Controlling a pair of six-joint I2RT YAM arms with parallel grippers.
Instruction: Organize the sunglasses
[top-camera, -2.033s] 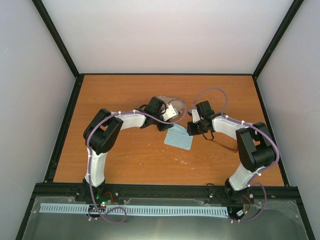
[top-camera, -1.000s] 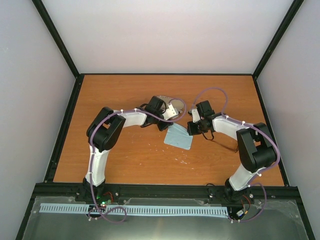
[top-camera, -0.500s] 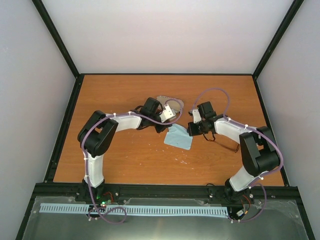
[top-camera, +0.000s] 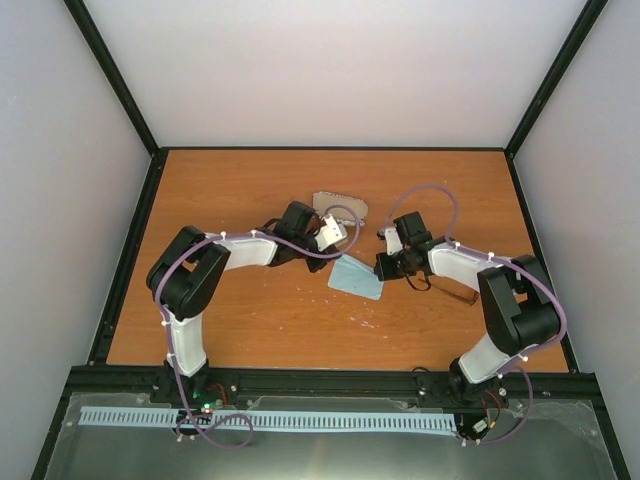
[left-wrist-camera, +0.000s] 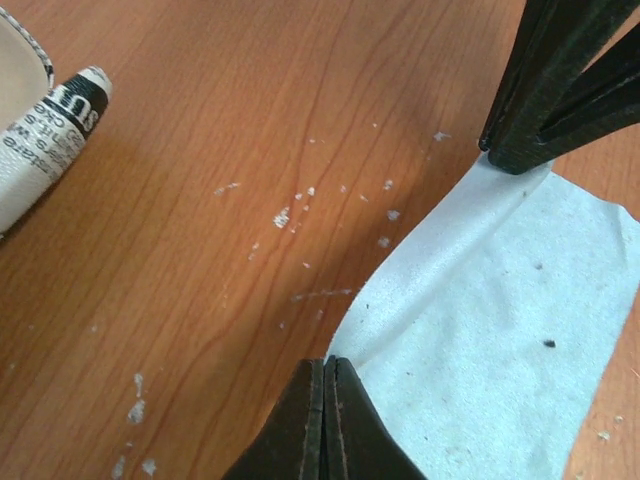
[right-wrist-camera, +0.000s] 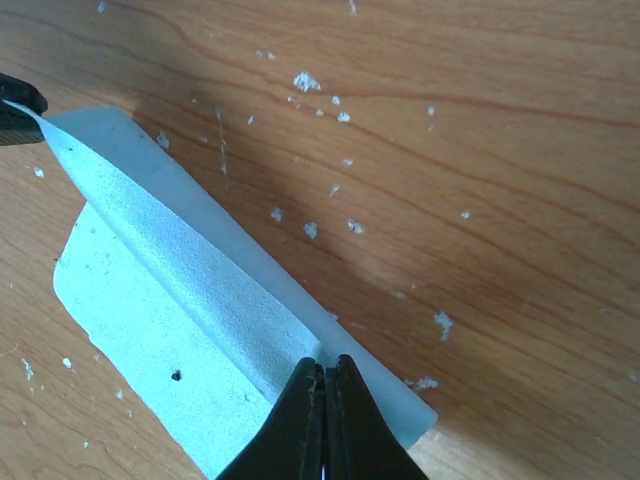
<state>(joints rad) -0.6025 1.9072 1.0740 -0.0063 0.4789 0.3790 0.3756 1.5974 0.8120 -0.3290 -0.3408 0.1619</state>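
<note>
The light blue cloth (top-camera: 357, 278) lies on the table's middle, its far edge lifted and folded over. My left gripper (top-camera: 335, 250) is shut on the cloth's far left corner, seen in the left wrist view (left-wrist-camera: 325, 365) on the cloth (left-wrist-camera: 500, 330). My right gripper (top-camera: 383, 266) is shut on the far right corner, seen in the right wrist view (right-wrist-camera: 325, 368) on the cloth (right-wrist-camera: 160, 300). The sunglasses (top-camera: 462, 291) lie thin and dark, on the near side of my right forearm, partly hidden by it. The patterned case (top-camera: 335, 204) lies open behind the left gripper.
The case's edge with printed lettering shows at the upper left of the left wrist view (left-wrist-camera: 45, 140). The right gripper's fingers (left-wrist-camera: 545, 90) show at the upper right of that view. White flecks dot the wooden table (top-camera: 240, 310). Black frame rails border the table.
Both grippers have moved slightly toward the near side, drawing the cloth's far edge with them. The left arm has shifted to the left, and more of the case now shows behind it.
</note>
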